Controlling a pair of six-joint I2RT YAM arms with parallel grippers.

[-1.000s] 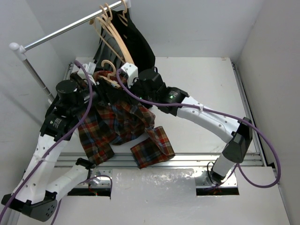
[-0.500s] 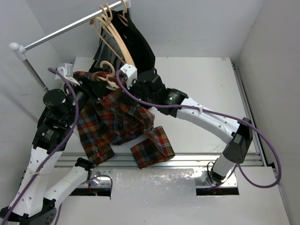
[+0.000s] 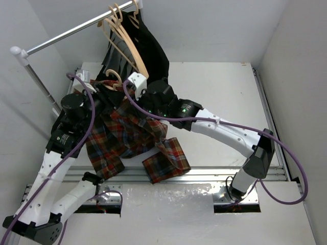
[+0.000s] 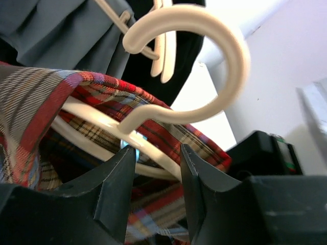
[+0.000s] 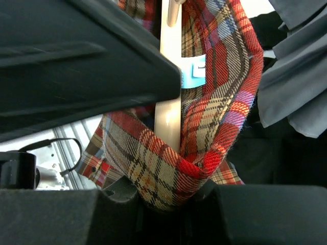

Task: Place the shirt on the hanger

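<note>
The plaid shirt [image 3: 127, 132] hangs from its collar between both grippers, and its body and one sleeve lie on the table. The tan hanger [image 3: 113, 75] sits inside the collar with its hook sticking up. In the left wrist view my left gripper [image 4: 157, 153] is part open around the hanger [image 4: 225, 51] at the base of the hook, with the shirt collar [image 4: 102, 84] draped over the hanger arm. In the right wrist view my right gripper [image 5: 169, 200] is shut on a fold of the shirt collar [image 5: 225, 102], and the hanger arm [image 5: 168, 117] runs just behind it. In the top view the left gripper [image 3: 102, 88] and right gripper [image 3: 124, 91] are close together.
A clothes rail [image 3: 76, 30] crosses the back left. It carries several spare tan hangers [image 3: 122, 35] and a black garment [image 3: 150, 48]. A grey garment [image 4: 61, 30] hangs right behind the hanger. A metal track [image 3: 230, 173] runs along the table's near edge, and the shirt sleeve [image 3: 166, 161] lies on it.
My left arm swung out to the left and came partly back, while its gripper stayed at the hanger. The hanger hook and collar shifted slightly left. The right arm barely moved.
</note>
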